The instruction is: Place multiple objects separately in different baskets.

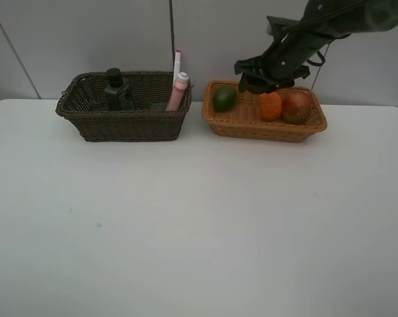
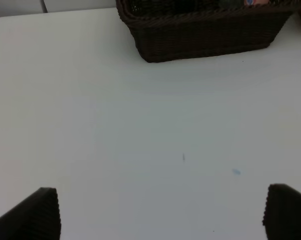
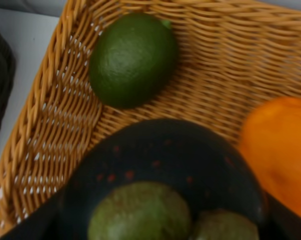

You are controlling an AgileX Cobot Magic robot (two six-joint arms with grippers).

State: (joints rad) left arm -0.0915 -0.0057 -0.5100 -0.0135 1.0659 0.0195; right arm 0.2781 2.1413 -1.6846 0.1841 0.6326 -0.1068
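We hold the mangosteen (image 3: 160, 185) in the right gripper (image 1: 255, 78), jaws closed on its sides, low over the tan basket (image 1: 265, 125) between the lime (image 3: 133, 60) and the orange (image 3: 280, 150). It looks round, firm and smooth-skinned, so we judge it fairly light but prone to roll. The basket's weave is coarse and stiff. The left gripper (image 2: 160, 215) hangs open over the bare table (image 2: 140, 140), near the dark basket (image 2: 205, 35).

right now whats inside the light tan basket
The light tan basket holds a green lime, an orange and a red-yellow mango. The right pincer holds a dark mangosteen over it, covering part of the floor.
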